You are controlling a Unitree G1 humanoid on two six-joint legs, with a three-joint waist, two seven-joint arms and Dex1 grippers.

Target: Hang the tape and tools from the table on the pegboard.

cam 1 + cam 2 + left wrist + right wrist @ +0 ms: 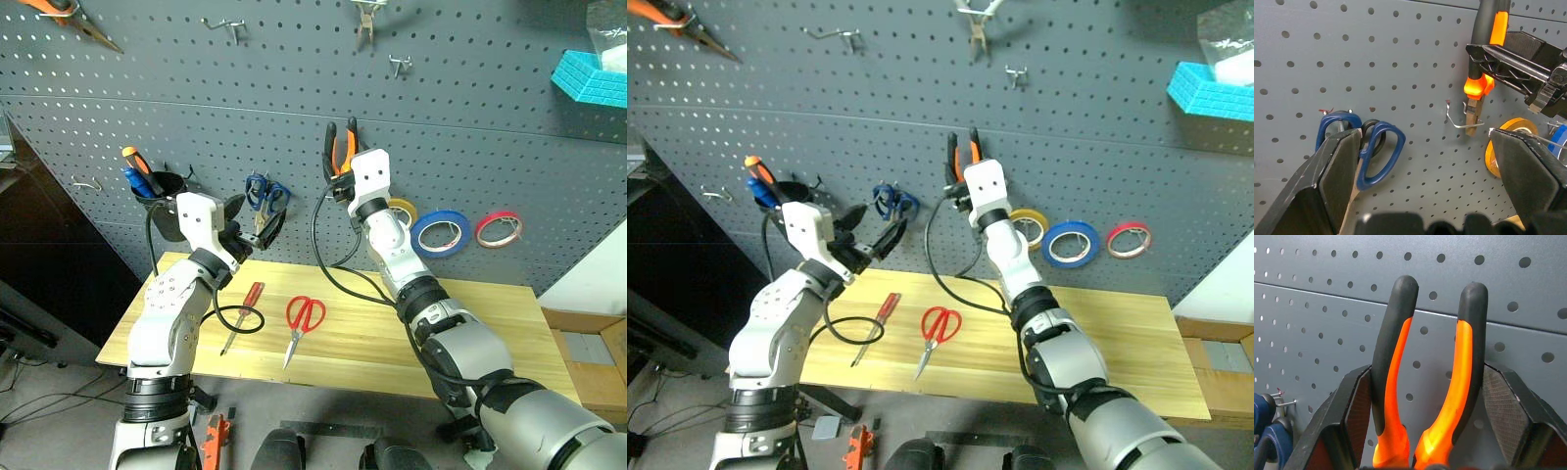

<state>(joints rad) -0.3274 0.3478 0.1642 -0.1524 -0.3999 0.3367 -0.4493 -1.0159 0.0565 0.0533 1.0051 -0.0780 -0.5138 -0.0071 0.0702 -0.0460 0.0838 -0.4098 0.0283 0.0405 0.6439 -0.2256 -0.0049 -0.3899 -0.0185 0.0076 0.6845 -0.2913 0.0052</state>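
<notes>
My right gripper (1425, 426) is shut on the small pliers (1396, 382), orange-and-black handles up, held against the dark grey pegboard (490, 147). In the left wrist view the pliers' nose (1474, 115) sits at a bare metal hook (1457, 122). My left gripper (257, 227) hangs open in front of the board, close to blue-handled scissors (1371, 152) on a hook. On the wooden table (470, 323) lie the red-handled scissors (304, 318) and the red-handled screwdriver (242, 315). The blue tape (441, 233) hangs on the board.
A yellow roll (402, 211) and a red roll (499, 228) flank the blue tape. A black cup (157, 196) with tools hangs at the left. Long-nosed orange pliers (69, 20) hang top left, and a teal block (588, 78) sits top right. Black cables trail over the table.
</notes>
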